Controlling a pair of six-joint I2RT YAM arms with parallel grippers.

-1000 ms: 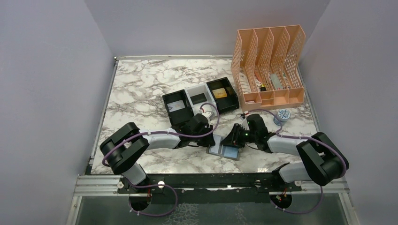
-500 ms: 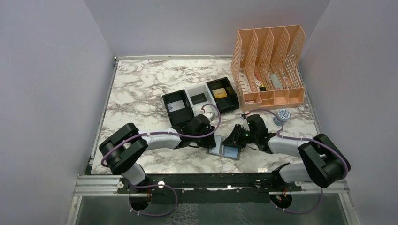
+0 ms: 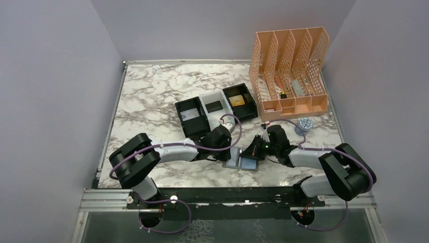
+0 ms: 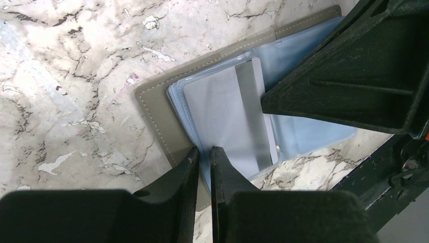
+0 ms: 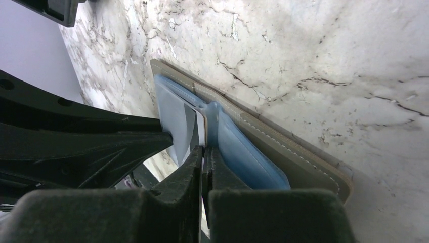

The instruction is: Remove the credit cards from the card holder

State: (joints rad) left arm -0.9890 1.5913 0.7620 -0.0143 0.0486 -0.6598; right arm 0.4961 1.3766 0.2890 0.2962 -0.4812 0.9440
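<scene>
On the white-and-grey marbled worktop (image 3: 152, 101), the black left hand (image 4: 204, 154) comes in low from the left. Its fingers are drawn close with only a thin slit between them, and the tips sit at the near edge of the holder's blue-grey inner sleeve. Whether they actually pinch that sleeve cannot be told. Behind this hand stands a three-compartment tray (image 3: 204, 109), black at both ends and white in the middle. A flat gold-yellow card (image 3: 238, 100) lies in its right-hand compartment. Just right of the left hand, near the front edge of the worktop and between the two hands, the small grey-taupe bifold card holder (image 4: 152, 111) lies flat and open, its blue-grey inside facing up. A thin pale grey plastic credit card (image 4: 222, 116) with a darker stripe lies on the holder's left panel, under or in the clear sleeve. The black right hand (image 5: 203, 151) reaches in from the right with its fingers pressed together. A pale sliver of the credit card's edge shows in the slit between them, above the fold of the holder. Further right, at the back, stands a peach mesh file rack (image 3: 291, 55) with four upright bays. A small round blue-and-white object (image 3: 305, 124) lies just in front of it.
</scene>
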